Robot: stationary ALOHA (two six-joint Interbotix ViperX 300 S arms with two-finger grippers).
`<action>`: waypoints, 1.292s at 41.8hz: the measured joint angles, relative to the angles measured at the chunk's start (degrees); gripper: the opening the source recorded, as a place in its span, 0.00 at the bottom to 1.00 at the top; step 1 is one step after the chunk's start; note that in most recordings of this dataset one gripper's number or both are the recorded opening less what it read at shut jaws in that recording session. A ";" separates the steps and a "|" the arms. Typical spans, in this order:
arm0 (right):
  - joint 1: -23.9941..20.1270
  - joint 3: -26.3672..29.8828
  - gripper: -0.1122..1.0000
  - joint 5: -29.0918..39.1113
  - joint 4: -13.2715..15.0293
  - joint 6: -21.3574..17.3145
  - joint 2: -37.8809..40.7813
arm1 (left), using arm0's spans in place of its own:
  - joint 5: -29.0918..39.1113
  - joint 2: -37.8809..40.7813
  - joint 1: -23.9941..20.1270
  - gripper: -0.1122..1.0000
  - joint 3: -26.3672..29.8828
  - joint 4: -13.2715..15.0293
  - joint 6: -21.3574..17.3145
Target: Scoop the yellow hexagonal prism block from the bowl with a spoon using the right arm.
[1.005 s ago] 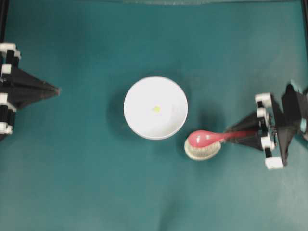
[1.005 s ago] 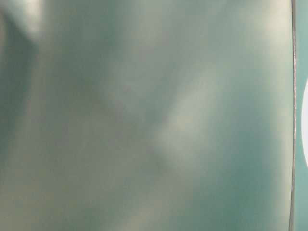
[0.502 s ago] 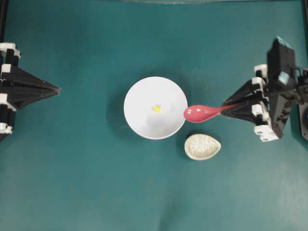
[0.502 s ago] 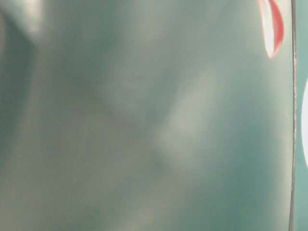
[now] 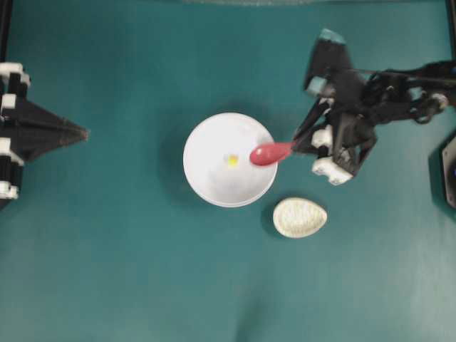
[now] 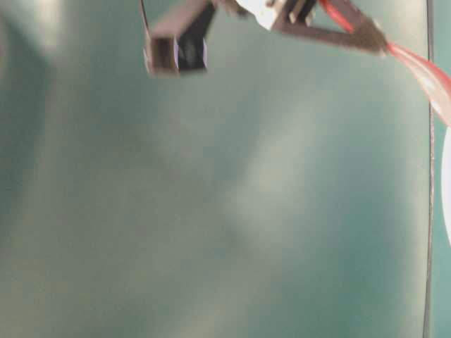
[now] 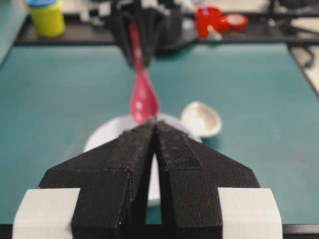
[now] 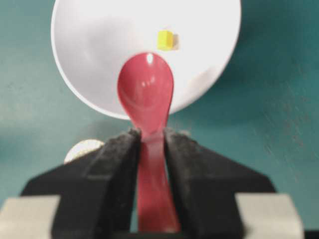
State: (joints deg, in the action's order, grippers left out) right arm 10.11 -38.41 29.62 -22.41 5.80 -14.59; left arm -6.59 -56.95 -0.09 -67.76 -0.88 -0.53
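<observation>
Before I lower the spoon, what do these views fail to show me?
- Overhead: gap between the glossy pink-red spoon and white bowl floor, unreadable from above.
- Table-level: blurred; bowl cut off by the right edge.
- Left wrist: tiny yellow block hidden behind the left gripper fingers.
- Right wrist: speckled dish mostly behind the right gripper fingers.

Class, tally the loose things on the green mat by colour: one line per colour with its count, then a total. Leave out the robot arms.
White: 1, the bowl
Yellow: 1, the block
Pink-red: 1, the spoon
Speckled beige: 1, the small dish
Total: 4
</observation>
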 measured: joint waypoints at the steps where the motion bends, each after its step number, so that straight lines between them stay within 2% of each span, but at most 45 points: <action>1: 0.00 1.05 0.32 1.05 0.18 -0.09 1.05 | 0.00 0.00 0.00 0.11 0.09 0.00 0.00; 13: 0.00 9.67 0.32 10.90 2.72 -0.53 9.05 | 0.00 -0.18 0.00 0.11 0.00 0.00 0.00; 21: 0.00 12.66 0.32 13.80 5.89 -4.57 11.16 | 0.00 -0.26 0.00 0.11 0.09 0.00 0.00; 26: -0.09 13.01 0.32 14.94 8.79 -7.38 11.51 | 0.00 -0.26 0.00 0.11 0.09 0.00 -0.09; 31: -0.44 13.01 0.32 15.29 10.55 -8.96 11.43 | 0.00 -0.35 0.00 0.11 0.09 0.00 -0.09; 54: -2.02 13.10 0.31 14.06 11.07 -9.23 15.03 | 0.00 -0.35 0.00 0.11 0.09 0.00 -0.09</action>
State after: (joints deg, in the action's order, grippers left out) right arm 8.09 -25.31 43.68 -11.34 -3.43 0.44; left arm -6.59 -57.30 -0.09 -67.68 -0.88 -0.62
